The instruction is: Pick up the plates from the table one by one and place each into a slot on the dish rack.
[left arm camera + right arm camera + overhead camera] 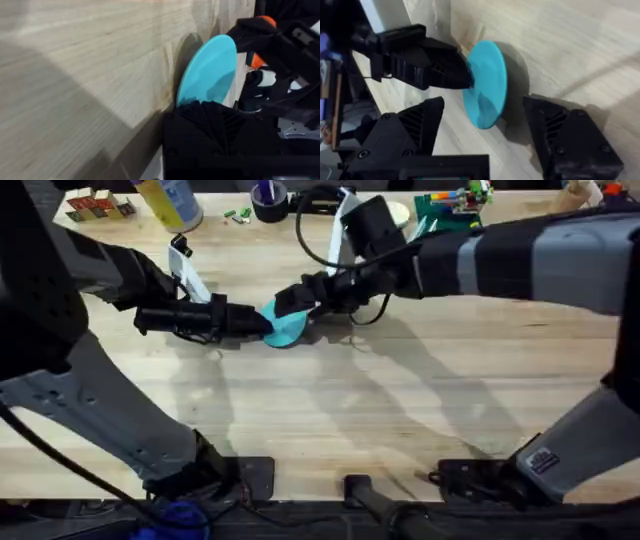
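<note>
Holding the plate (285,327) by its rim, the left gripper (262,321) had its fingers closed on the edge nearest it, so the turquoise disc stood tilted off the table (400,410) rather than flat. In the left wrist view the plate (210,70) rose straight out from between that arm's own fingers (220,120). In the right wrist view the left gripper (467,75) pinched the far rim of the plate (486,82), while the right arm's own fingers (420,125) stood wide apart, one on either side of the disc, apparently touching nothing. Overhead, the right gripper (300,302) sat just beside the plate's opposite edge.

Judgement: this looked like a hand-over between arms, not yet completed.

Handling: the plate appeared thin, rigid and light, with a smooth face likely to slip under a shallow pinch. Best hold would be across the rim, pads well onto both faces, opposite the left fingers. Dish rack location could not be determined.
</note>
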Controlling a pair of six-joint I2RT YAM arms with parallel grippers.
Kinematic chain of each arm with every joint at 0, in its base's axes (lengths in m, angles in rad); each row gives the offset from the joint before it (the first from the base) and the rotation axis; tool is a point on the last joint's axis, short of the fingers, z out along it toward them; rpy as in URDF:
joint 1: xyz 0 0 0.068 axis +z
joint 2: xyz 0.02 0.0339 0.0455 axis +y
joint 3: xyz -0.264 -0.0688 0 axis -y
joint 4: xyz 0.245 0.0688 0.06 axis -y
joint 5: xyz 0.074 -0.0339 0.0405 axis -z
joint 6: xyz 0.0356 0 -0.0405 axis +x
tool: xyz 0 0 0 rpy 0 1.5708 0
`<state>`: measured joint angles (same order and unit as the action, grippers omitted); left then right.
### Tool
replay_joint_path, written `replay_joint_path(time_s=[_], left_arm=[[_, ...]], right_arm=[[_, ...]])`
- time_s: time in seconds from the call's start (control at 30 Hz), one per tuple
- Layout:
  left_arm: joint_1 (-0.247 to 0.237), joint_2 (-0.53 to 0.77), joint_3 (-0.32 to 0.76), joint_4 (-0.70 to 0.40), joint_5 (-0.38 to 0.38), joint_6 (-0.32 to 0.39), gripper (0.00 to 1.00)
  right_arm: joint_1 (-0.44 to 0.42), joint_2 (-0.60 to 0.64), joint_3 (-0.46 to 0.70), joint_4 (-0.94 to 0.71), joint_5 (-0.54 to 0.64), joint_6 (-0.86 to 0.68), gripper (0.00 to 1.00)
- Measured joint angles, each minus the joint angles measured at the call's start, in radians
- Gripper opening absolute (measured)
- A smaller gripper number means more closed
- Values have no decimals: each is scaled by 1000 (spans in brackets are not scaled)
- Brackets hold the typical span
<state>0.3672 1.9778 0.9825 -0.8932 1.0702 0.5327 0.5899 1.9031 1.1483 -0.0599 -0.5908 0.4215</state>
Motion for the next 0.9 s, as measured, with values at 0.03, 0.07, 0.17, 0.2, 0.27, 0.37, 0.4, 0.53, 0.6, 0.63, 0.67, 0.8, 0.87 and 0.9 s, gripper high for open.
replay_joint_path(time_s=[0.03,0.07,0.17,0.2,0.27,0.37,0.4,0.53,0.6,0.63,0.67,0.8,0.87,0.9], left_arm=[[0,0,0,0,0,0,41],[0,0,0,0,0,0,41],[0,0,0,0,0,0,41],[0,0,0,0,0,0,40],[0,0,0,0,0,2,41],[0,0,0,0,0,2,41],[0,0,0,0,0,2,41],[0,0,0,0,0,2,41],[0,0,0,0,0,3,41],[1,0,0,-2,0,3,41],[3,0,0,-7,0,3,41],[5,2,0,-7,1,3,41],[5,3,0,-7,2,3,41],[5,3,0,-7,2,3,41]], right_arm=[[4,4,0,0,-3,3,942],[8,6,0,0,-7,6,933],[20,6,1,4,-13,14,862],[23,6,1,4,-15,15,832],[26,6,1,4,-17,18,759],[28,6,1,3,-18,21,647],[28,6,1,3,-18,21,615],[27,6,1,3,-21,24,493],[27,6,1,2,-25,24,343],[26,6,1,-2,-22,24,199],[23,6,1,-9,-19,27,103],[17,13,1,-6,-17,28,33],[17,15,1,-4,-18,28,33],[16,15,1,-4,-19,28,32]])
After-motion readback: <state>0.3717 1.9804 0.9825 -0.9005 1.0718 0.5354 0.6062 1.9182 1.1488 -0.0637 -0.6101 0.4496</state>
